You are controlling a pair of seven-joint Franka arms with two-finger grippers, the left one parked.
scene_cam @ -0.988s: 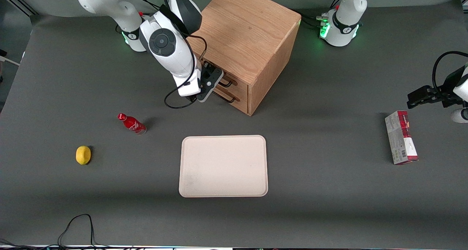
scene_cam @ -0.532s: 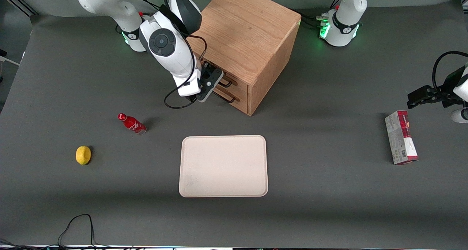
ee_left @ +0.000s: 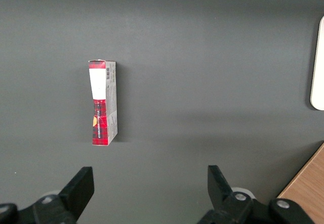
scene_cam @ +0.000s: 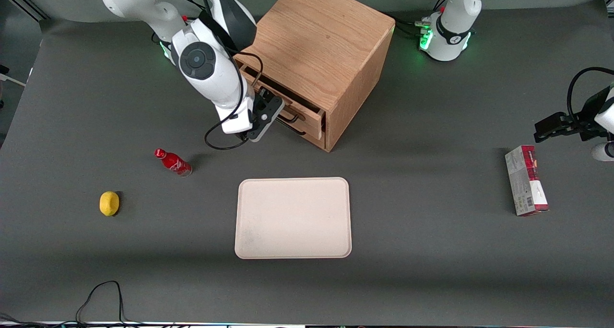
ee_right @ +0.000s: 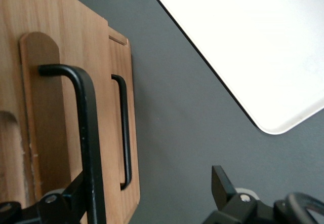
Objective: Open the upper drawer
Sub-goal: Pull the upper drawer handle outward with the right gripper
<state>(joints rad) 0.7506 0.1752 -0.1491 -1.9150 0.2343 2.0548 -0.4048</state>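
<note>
- Jaws of the right arm's gripper (scene_cam: 279,111) stand wide apart in front of the light oak cube cabinet (scene_cam: 321,35), open rather than clamped. The thin black wire handle (ee_right: 87,133) of the upper drawer runs between them, close against the inner side of one of the two fingers (ee_right: 81,191). I cannot tell whether it touches.
- One upper drawer (scene_cam: 307,115), with a wooden front, sits at the top of the cabinet's front face. It is pulled partway out, with a dark gap showing between its front and the cabinet top.
- Two drawers in all: the matching lower drawer (ee_right: 119,82) lies directly beneath, flush in the cabinet, with its own black wire handle (ee_right: 124,133). That makes two handles.
- One cream rectangular tray with rounded corners (scene_cam: 292,217) lies flat on the dark grey worktop (scene_cam: 431,270), nearer the front camera than the cabinet. Seen from the tray in the front view, the cabinet is at 12 o'clock.
- One small red bottle (scene_cam: 172,161) stands at the tray's 10 o'clock, toward the working arm's end.
- One yellow lemon (scene_cam: 109,203) lies at the tray's 9 o'clock, farther out than the bottle and well apart from it.
- One red and grey carton (scene_cam: 526,180) lies on its side at the tray's 3 o'clock, toward the parked arm's end.
</note>
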